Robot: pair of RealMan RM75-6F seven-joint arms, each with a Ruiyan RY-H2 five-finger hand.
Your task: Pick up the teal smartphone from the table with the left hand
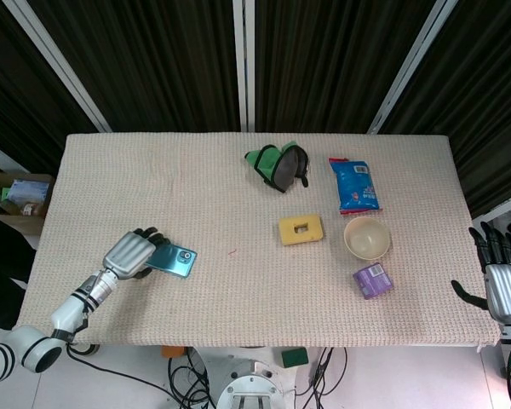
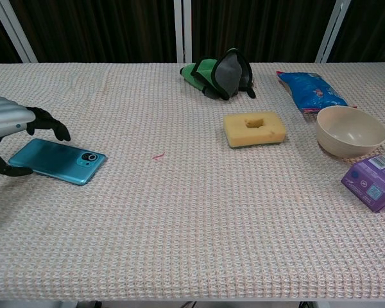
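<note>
We are at the grasp step: our left hand point(image 2: 13, 131) straddles the teal smartphone point(image 2: 58, 161), lying flat at the surface's point(image 2: 192, 218) lower left, fingers apart and not yet gripping. Next, we judge, the fingers must close on its edges before any lift.

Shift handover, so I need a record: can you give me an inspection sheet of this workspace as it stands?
Surface: table covered in beige woven cloth.
Job's things: teal phone lies flat near the left edge.
Clutter: green and grey cloth, blue packet, yellow sponge, bowl, purple box.
Hands: left hand at the phone's end, fingers curled around it, grip unclear; right hand off the right edge, holding nothing.
Cables: loops on the floor under the front edge.
Surroundings: dark curtains behind.
</note>
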